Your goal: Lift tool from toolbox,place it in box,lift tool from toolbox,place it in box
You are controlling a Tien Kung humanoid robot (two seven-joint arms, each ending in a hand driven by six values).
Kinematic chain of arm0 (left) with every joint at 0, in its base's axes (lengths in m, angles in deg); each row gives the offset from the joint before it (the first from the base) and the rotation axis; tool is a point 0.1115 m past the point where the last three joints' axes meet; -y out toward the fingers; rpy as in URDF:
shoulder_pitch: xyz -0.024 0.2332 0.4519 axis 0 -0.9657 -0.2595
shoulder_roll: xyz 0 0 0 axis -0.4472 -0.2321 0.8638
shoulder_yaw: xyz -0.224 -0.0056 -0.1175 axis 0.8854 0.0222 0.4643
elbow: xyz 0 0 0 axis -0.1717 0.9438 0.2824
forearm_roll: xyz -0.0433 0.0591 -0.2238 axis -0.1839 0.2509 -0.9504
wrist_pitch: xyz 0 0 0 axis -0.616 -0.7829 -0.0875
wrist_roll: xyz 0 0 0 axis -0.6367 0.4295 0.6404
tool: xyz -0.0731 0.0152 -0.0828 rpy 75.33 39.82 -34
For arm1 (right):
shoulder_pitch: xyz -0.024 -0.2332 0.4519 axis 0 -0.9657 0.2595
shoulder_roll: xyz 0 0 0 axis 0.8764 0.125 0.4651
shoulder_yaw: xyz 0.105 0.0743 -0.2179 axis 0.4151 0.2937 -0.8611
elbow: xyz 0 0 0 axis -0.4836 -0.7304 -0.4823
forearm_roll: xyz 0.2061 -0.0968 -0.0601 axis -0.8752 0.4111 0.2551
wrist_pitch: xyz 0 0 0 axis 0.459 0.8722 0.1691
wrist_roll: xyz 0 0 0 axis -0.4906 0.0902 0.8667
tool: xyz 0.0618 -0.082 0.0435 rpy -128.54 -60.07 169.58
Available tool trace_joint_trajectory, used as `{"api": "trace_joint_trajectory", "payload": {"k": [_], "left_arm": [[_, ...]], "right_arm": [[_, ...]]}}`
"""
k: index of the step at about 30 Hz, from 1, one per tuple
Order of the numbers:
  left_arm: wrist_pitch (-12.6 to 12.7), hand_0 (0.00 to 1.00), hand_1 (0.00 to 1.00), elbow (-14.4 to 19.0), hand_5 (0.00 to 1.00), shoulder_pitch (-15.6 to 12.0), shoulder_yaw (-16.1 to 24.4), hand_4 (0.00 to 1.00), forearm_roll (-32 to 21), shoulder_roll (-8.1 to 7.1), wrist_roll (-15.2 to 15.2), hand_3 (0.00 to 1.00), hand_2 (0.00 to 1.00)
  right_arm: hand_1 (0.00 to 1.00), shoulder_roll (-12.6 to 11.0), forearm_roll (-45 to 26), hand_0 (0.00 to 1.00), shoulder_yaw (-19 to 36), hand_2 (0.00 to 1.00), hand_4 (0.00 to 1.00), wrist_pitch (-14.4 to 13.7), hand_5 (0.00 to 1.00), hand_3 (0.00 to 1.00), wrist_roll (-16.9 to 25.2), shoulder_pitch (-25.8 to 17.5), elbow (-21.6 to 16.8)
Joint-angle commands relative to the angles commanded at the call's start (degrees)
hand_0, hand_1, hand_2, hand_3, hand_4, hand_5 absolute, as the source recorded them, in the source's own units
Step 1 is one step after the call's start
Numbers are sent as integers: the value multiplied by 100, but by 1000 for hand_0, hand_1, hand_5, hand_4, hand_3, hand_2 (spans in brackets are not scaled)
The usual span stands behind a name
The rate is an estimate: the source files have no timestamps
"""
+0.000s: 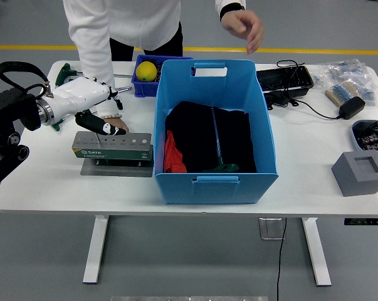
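Observation:
My left hand (99, 123), white with black digits, hangs right over the left end of the grey tool holder (116, 145) and hides the green-handled tool that stands there. Whether it grips that tool does not show. A person's hand (113, 122) rests behind the holder, mostly covered by my hand. The blue box (217, 188) stands to the right of the holder. A green-handled T tool (221, 167) lies inside on black cloth. The person's other hand (242, 24) is raised above the box's far side. My right hand is out of view.
More green-handled tools (66, 73) lie behind my left arm. A yellow ball sits in a small blue bin (146, 70) at the back. Right of the box are a black tray (284, 78), a charger with cable (351, 106) and a grey block (361, 172).

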Motion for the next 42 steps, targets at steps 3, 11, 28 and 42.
{"api": "trace_joint_trajectory", "payload": {"k": [3,11,28,42], "left_arm": [[-3,866,752,-154,715,172,-458,898,5,3,-18,599,738],[49,876,750,-504,707,353,-885,899,105,69,-53,578,737],[-69,885,668,-836,706,549,-1074,902,263,95,-260,498,614],[-175,884,648,-950,715,633,-1170,907,271,109,-347,444,574]], "right_arm": [[724,0,36,722,27,789,888,-3,749,635,-13,-2,2],[725,5,110,723,84,788,887,-18,750,637,-38,-3,-5],[723,-11,147,722,101,786,885,-15,753,636,-44,17,-2],[721,-24,157,722,109,786,883,-7,752,635,-45,29,4]]}}
